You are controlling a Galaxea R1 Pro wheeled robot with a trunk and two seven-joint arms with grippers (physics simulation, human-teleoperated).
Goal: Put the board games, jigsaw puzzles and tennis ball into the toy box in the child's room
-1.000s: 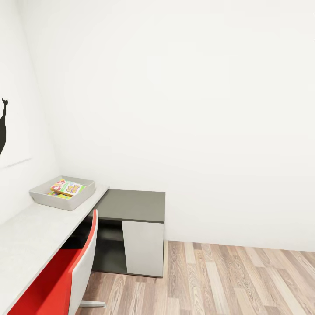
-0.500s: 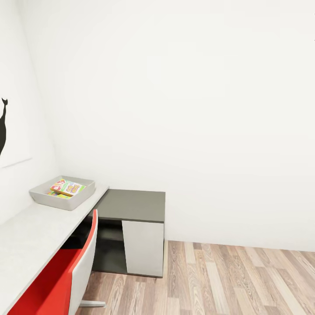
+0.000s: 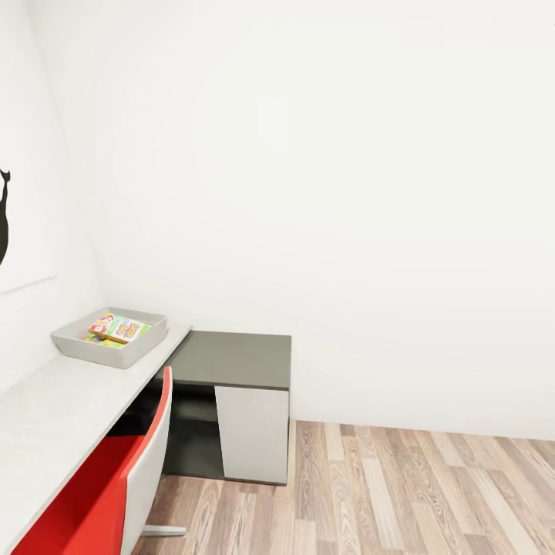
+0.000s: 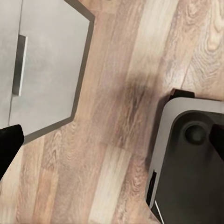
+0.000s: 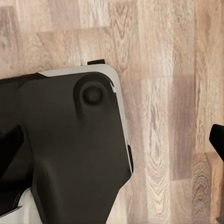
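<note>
The toy box [image 3: 99, 353], a shallow light grey bin, stands at the far end of the pale table [image 3: 54, 408], near the wall corner. Inside it lies an orange-yellow board game [image 3: 125, 331], tilted on top of other colourful flat toys [image 3: 98, 338] whose kind I cannot tell. The bed and the tennis ball are out of view. My left gripper [image 4: 113, 142] hangs open over the wooden floor, nothing between its fingertips [image 4: 9, 145]. My right gripper [image 5: 113, 140] is open too, above the floor and my own dark base [image 5: 65, 149].
A red and white chair [image 3: 116, 478] is tucked under the table at the near left. The dark grey cabinet [image 3: 231, 361] with a white door [image 3: 253, 433] joins the table's far end. Wooden floor [image 3: 401, 493] stretches to the right. A grey panel with a handle [image 4: 46, 70] lies below the left gripper.
The whole head picture has shifted up a few pixels, so the camera moved slightly. The toy box and its contents stay as they were.
</note>
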